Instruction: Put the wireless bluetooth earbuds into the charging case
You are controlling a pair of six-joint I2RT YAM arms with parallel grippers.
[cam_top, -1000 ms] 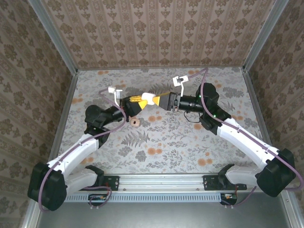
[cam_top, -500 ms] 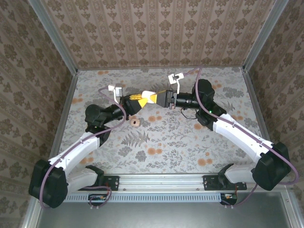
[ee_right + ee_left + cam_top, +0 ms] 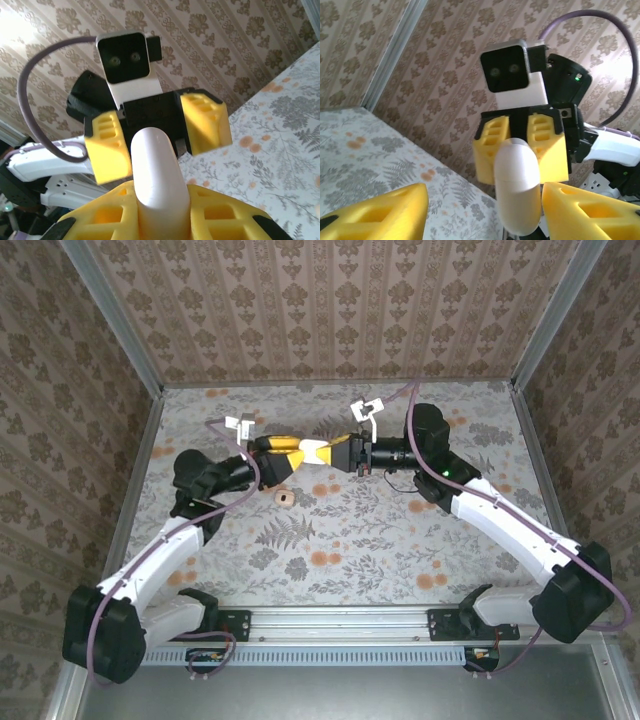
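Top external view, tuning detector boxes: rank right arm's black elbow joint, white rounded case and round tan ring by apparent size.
1. right arm's black elbow joint
2. white rounded case
3. round tan ring; close call, the case is held nearer the camera.

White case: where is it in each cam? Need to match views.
Top external: case mid-air over the far half of the table, between left gripper and right gripper.
Left wrist: case bottom centre, in front of the right gripper's yellow fingers.
Right wrist: case bottom centre, clamped in its own fingers.
Shared landmark: the floral table, lower left in left wrist, right edge in right wrist.
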